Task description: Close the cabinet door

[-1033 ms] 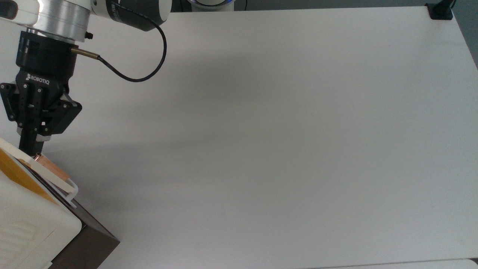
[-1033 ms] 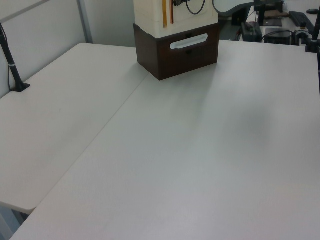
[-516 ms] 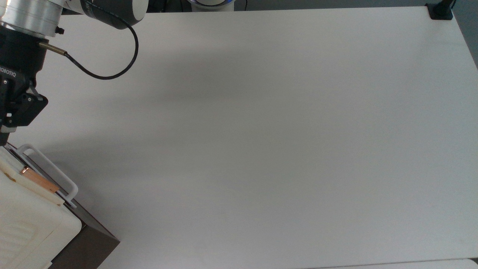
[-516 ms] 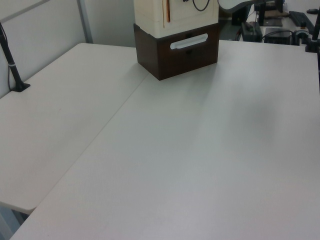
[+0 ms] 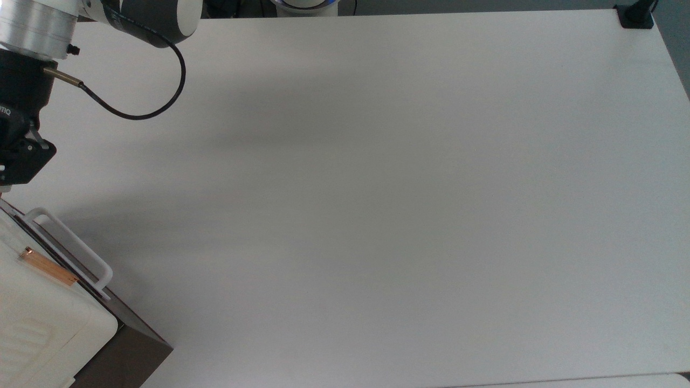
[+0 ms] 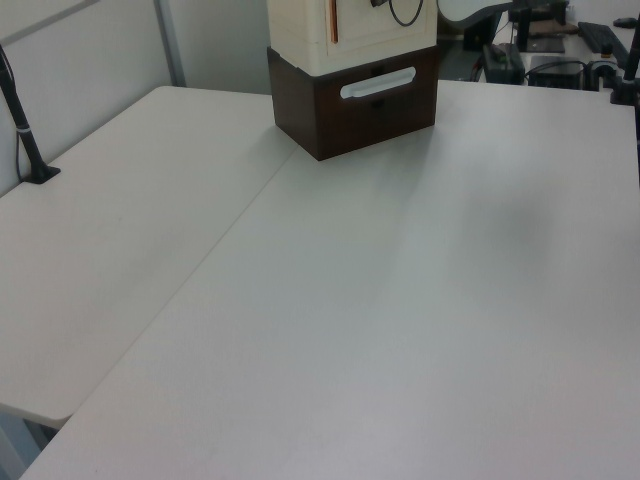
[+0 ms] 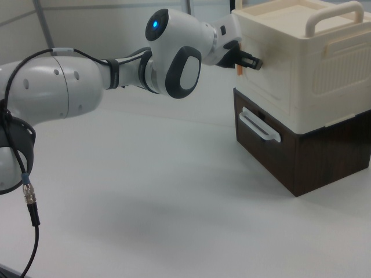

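White table carries cream cabinet on brown base. Tool w/ fingers slightly open, tip touching cabinet door, which sits abt flush, directly ahead of tool.

The cabinet stands on a drawer unit, which rests on the table at the top view's lower left corner. The hand sits against the cabinet door, on the right view's left face, above the drawer handle.
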You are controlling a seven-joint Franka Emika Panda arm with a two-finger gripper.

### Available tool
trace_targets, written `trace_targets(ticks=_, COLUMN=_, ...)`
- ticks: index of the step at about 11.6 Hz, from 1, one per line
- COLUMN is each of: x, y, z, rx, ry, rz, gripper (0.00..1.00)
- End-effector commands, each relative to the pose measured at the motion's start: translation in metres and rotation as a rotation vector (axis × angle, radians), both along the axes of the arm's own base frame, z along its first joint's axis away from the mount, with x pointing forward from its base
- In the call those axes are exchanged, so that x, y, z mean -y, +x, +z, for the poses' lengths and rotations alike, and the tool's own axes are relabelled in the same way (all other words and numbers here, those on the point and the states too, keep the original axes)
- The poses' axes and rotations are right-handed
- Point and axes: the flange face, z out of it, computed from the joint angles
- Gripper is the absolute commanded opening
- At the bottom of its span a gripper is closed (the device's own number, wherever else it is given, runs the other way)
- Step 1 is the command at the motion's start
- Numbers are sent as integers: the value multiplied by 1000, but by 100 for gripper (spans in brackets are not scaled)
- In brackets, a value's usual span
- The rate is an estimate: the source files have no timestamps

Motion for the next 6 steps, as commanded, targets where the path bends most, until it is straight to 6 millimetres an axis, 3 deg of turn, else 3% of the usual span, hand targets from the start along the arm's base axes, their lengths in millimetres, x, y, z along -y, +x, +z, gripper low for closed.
trace_targets(ticks=1, x=13, y=0, z=-6, rx=-2, ry=-31, rz=-6, gripper=16)
trace_targets(ticks=4, x=-6, y=0, z=-1, rx=-8, ry=-19, rz=20, gripper=16)
trace_targets(ticks=6, x=-45, y=0, z=-17, rx=-56, ry=2, rz=69, gripper=16)
